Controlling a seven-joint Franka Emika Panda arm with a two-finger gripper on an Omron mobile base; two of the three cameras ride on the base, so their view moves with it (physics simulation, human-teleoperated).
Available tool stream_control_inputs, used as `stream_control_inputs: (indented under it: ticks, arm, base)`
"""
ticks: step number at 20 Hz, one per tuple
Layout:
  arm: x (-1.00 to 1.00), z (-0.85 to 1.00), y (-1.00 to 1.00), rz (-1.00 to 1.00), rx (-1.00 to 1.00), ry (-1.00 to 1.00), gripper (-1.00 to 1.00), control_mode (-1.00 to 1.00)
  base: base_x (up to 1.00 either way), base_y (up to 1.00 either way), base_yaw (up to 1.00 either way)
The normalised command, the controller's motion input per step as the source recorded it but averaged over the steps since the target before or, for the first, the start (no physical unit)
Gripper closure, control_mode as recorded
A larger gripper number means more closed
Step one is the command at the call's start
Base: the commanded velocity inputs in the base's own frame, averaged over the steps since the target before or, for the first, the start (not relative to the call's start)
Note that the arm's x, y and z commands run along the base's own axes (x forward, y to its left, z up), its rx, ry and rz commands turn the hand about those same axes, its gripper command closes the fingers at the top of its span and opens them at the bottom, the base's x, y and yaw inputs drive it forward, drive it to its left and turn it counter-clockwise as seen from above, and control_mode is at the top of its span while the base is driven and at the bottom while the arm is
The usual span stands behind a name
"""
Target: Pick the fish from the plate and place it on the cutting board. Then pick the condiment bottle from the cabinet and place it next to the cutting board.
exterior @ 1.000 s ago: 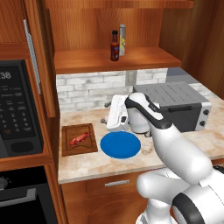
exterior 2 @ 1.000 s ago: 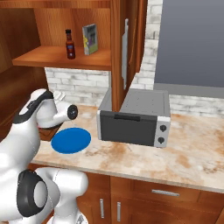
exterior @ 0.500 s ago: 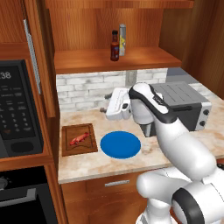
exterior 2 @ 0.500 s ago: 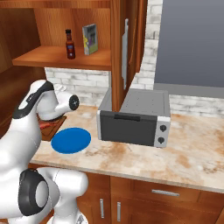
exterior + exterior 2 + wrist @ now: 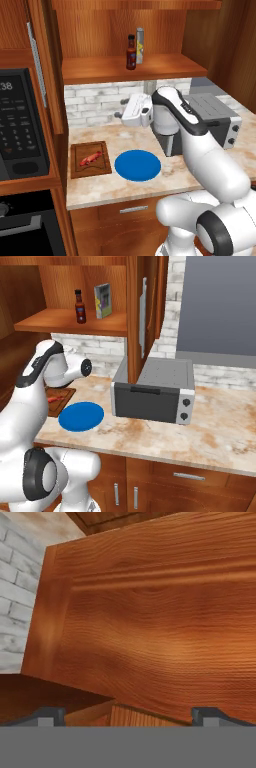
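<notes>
The fish [image 5: 90, 159] lies on the cutting board [image 5: 90, 159], which sits at the counter's [image 5: 100, 187] left end, about midway between the front edge and the back wall. The plate [image 5: 137, 165] lies just right of the board, apart from it. The toaster oven [image 5: 154, 388] stands further right, toward the counter's back. Above, on the cabinet [image 5: 135, 35] shelf, the condiment bottle [image 5: 131, 52] stands near the middle, with a taller box [image 5: 140, 45] just beside it on the right. The microwave [image 5: 22, 125] sits left of the counter.
</notes>
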Motion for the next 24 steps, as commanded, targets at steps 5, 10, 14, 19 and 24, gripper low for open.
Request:
stream_control_inputs:
  ticks: [5,10,14,19,24]
  arm:
    - [0.0,0.36,-0.02,-0.03,0.0,0.0,-1.0,-1.0]
    - [0.0,0.35,-0.06,-0.04,0.0,0.0,-1.0,-1.0]
    - [0.0,0.4,-0.07,-0.04,0.0,0.0,-1.0,-1.0]
    - [0.0,0.41,-0.09,-0.04,0.0,0.0,-1.0,-1.0]
    - [0.0,0.38,-0.09,-0.04,0.0,0.0,-1.0,-1.0]
  base:
    - [0.0,0.0,0.0]
    - [0.0,0.0,0.0]
    - [0.0,0.0,0.0]
    - [0.0,0.0,0.0]
    - [0.0,0.0,0.0]
